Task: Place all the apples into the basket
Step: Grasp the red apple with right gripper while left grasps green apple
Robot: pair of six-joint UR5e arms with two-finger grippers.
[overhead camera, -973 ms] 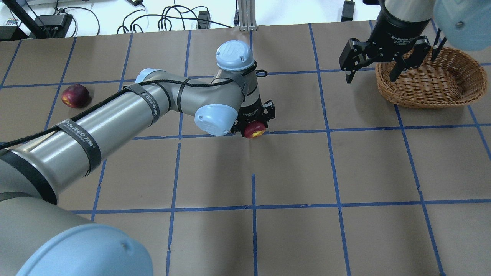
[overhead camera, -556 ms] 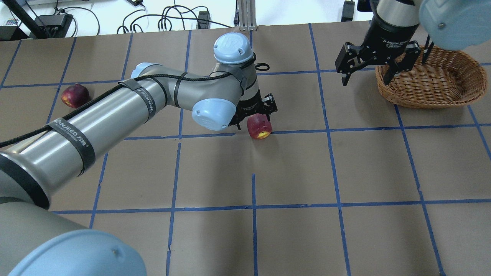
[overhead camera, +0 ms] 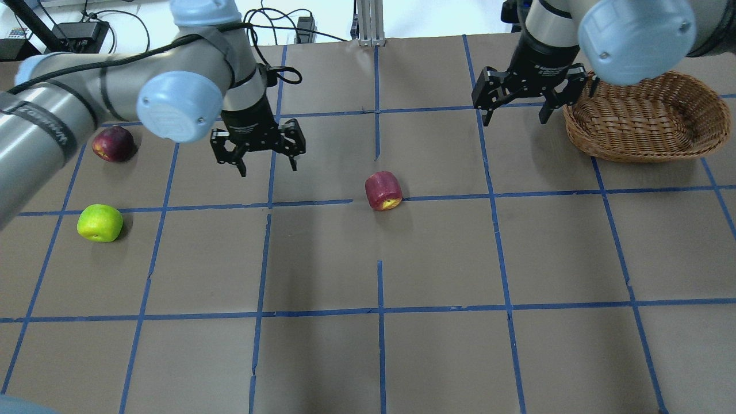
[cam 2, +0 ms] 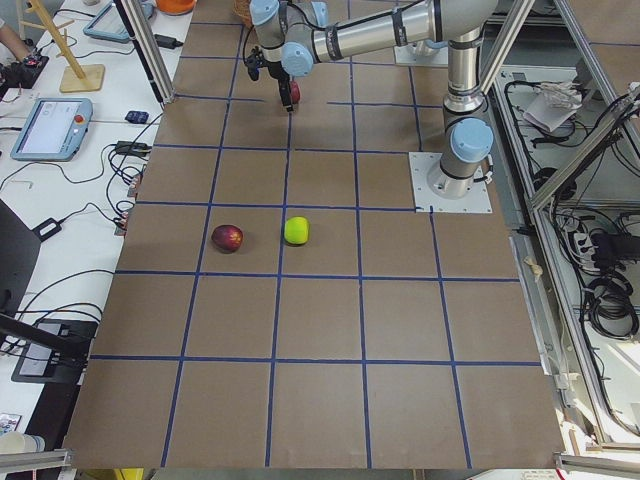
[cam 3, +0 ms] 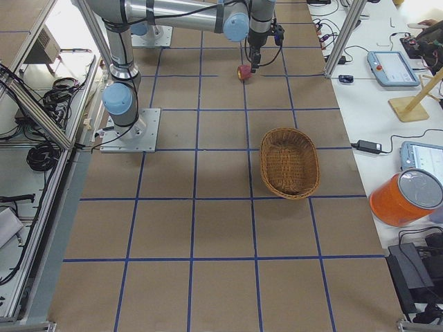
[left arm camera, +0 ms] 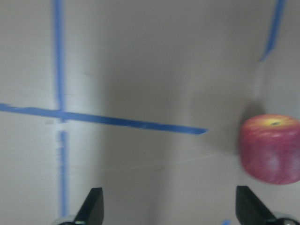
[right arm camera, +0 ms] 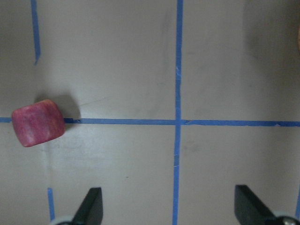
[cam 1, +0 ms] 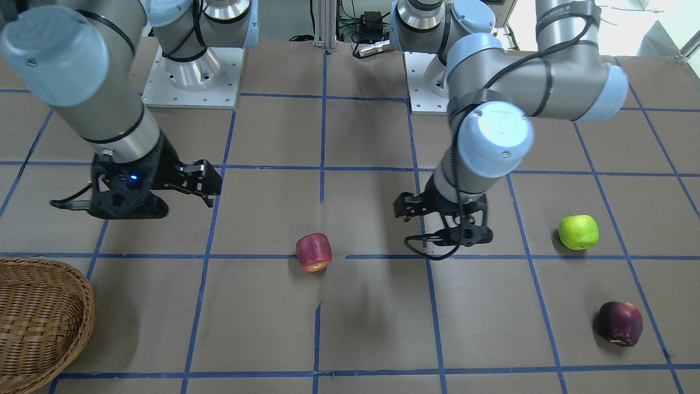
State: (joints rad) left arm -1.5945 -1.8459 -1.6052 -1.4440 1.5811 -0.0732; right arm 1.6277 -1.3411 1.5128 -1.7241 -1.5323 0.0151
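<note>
Mid-table, red apple between both spread jaws, basket beside right arm

The overhead camera sits high behind the robot, looking forward and down over the bench. The front-facing one faces it from across, steeply down, with the robot bases at 12 o'clock. Two side cameras look along the bench from its ends, farther off. Both wrist cameras look straight down from close by. They share the red apple, which lies at 3 o'clock in the left view and 9 o'clock in the right.
</note>
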